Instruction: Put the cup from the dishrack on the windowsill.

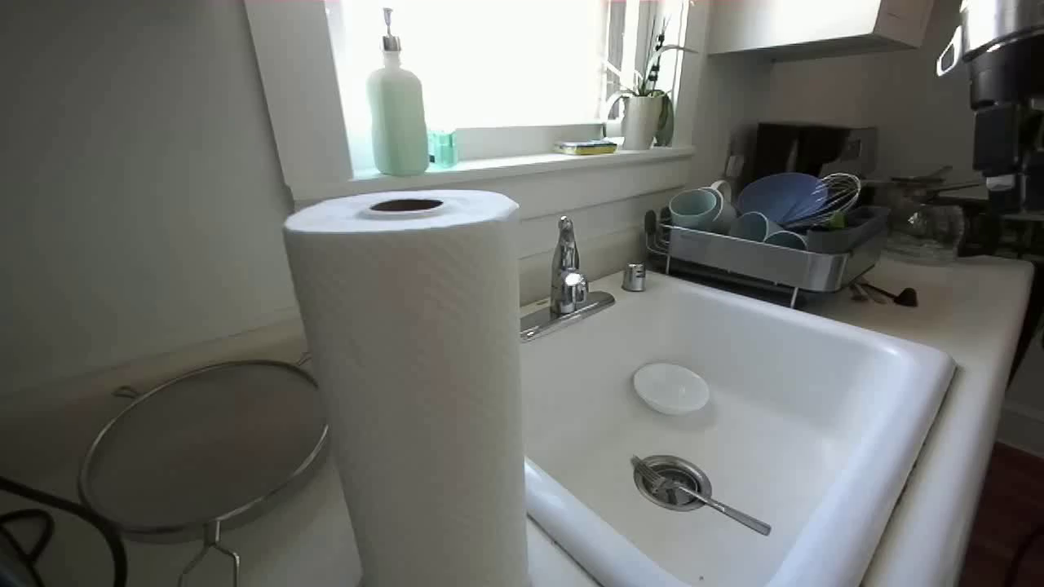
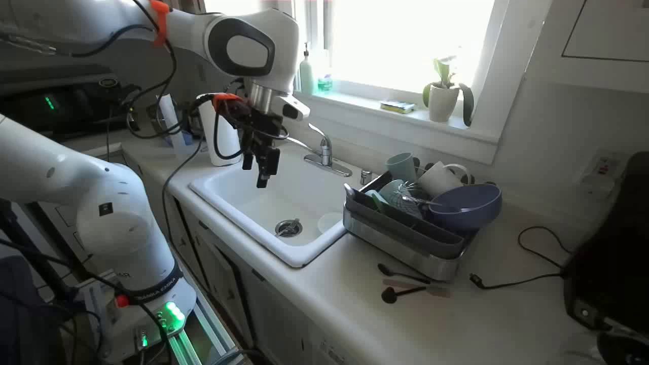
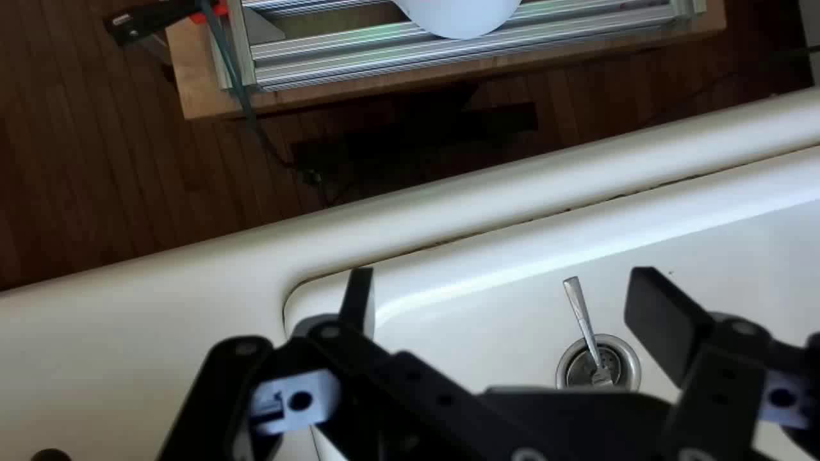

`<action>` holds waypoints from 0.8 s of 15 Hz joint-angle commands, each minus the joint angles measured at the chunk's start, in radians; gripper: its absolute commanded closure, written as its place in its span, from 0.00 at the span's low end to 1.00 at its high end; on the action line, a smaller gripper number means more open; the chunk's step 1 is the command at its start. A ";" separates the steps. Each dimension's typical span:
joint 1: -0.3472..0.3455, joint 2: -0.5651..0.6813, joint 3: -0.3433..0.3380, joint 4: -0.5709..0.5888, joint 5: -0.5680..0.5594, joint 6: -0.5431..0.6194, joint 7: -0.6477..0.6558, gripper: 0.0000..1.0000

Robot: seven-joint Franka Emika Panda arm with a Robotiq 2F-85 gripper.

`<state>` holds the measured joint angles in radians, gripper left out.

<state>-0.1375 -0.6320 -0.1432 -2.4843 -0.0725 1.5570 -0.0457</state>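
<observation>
Claw (image 3: 503, 301) is gaping wide; cup (image 2: 402, 167) leaning at twelve o'clock in dishrack (image 2: 395, 249), probably light, slick, wanting rim pinch.

The robot arm (image 2: 109, 213) was smooth and white, with a dark oval ring (image 2: 217, 46), orange straps (image 2: 160, 23), black cables (image 2: 174, 61), a silver collar (image 2: 261, 97), a black two-fingered claw (image 3: 500, 298), and, low down, a black lettered band (image 2: 158, 292) and glowing green lights (image 2: 175, 311).

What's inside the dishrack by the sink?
The dishrack holds pale blue cups, a white mug, a blue bowl and a wire whisk. These and the dishrack itself hide the bottom, so I can't tell what lies lower down.
</observation>
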 commanded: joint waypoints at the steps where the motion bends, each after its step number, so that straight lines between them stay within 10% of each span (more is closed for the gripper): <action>1: -0.001 0.001 0.000 0.001 0.000 -0.001 0.000 0.00; 6: -0.001 0.001 0.000 0.001 0.000 -0.001 0.000 0.00; 12: -0.001 0.122 0.091 0.065 -0.110 0.366 0.116 0.00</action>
<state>-0.1375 -0.6092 -0.0978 -2.4789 -0.1199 1.7867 0.0114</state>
